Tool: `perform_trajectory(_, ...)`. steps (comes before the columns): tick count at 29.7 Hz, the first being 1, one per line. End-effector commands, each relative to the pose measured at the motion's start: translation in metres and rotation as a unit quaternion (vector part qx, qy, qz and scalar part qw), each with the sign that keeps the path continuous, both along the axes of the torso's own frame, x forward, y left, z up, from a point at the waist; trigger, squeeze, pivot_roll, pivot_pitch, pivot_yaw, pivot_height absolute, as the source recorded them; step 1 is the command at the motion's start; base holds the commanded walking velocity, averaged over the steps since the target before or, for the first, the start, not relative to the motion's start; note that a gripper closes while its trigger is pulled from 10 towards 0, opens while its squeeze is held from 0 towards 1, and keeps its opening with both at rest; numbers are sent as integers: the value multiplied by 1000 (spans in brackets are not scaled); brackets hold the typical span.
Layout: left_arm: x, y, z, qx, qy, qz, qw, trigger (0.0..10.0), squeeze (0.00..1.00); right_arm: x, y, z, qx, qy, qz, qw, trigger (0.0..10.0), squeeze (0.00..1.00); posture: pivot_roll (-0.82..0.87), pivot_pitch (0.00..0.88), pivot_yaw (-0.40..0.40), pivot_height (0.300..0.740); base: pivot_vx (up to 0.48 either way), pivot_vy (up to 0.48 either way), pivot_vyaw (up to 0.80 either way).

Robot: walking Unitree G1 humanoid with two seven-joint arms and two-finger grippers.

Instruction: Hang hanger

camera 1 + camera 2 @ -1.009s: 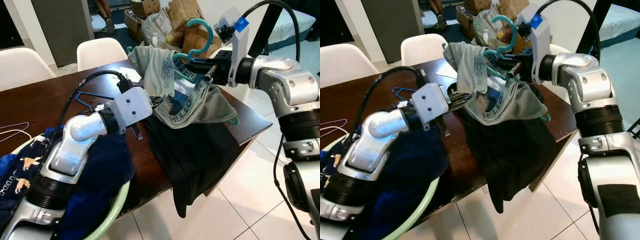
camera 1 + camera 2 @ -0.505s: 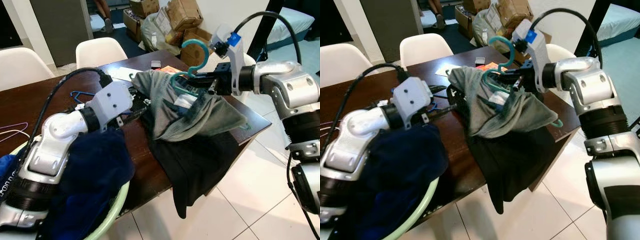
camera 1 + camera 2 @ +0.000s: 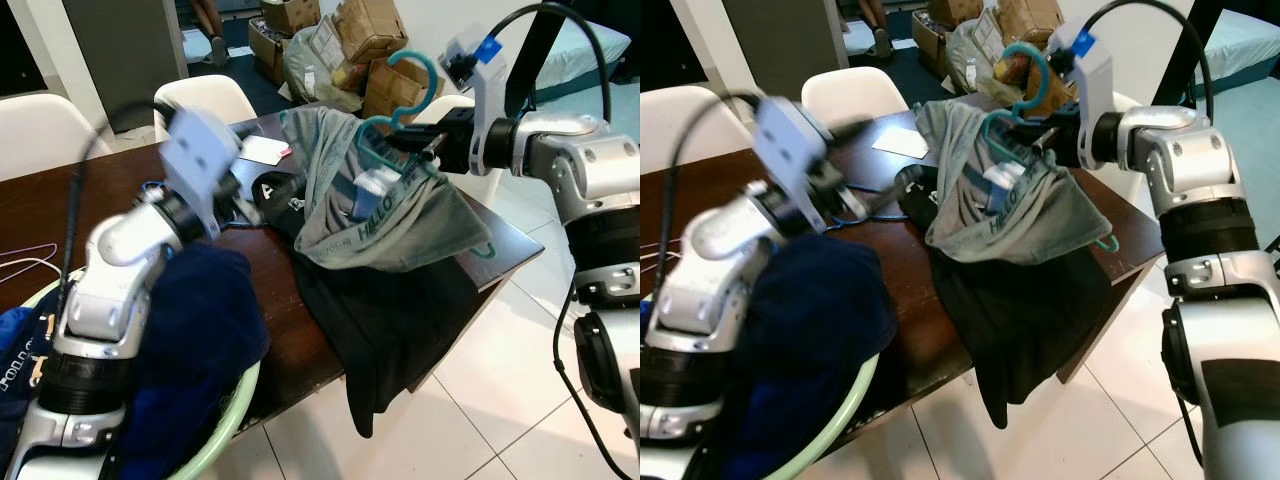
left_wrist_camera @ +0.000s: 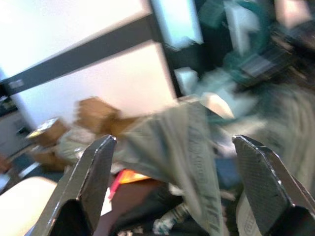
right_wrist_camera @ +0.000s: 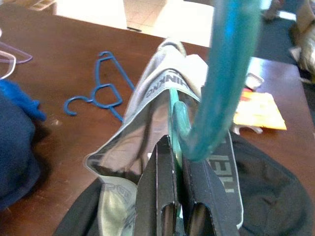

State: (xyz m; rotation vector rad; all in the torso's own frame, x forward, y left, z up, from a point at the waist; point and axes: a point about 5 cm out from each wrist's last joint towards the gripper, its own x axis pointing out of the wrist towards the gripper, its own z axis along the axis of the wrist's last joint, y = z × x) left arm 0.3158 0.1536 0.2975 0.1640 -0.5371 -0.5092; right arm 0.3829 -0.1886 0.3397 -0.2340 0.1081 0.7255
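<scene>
Hanger (image 5: 216,93) between right jaws

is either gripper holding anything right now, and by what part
The right gripper is shut on the teal hanger, pinching its neck just below the hook. The left gripper is open, holding nothing.

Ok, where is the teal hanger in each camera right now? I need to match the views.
Left eye view: teal hanger, upper right, hook sticking up above the grey shirt.
Right eye view: upper middle, by the right gripper.
Left wrist view: blurred teal shape at the top right.
Right wrist view: centre, pinched between the black fingers.
Shared landmark: the grey shirt's printed band.
</scene>
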Motion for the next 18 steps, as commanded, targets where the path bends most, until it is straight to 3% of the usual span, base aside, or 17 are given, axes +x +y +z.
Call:
perform_trajectory(1, 3, 7, -6, -36, 29, 27, 999, 10000, 0, 1, -13, 8, 13, -12, -36, 999, 10000, 0, -15, 87, -53, 740, 0, 0, 0)
perform_trajectory(4, 2, 12, -26, -67, 68, 48, 994, 10000, 0, 2, -31, 9, 22, -25, -92, 995, 10000, 0, -22, 83, -51, 740, 0, 0, 0)
perform_trajectory(13, -2, 17, -35, -87, 66, 63, 992, 10000, 0, 4, -47, -4, 34, -17, -154, 987, 10000, 0, -20, 76, -47, 740, 0, 0, 0)
perform_trajectory(18, -1, 13, -43, -90, 82, 74, 990, 10000, 0, 5, -52, -14, 43, -8, -179, 983, 10000, 0, -23, 69, -41, 740, 0, 0, -800)
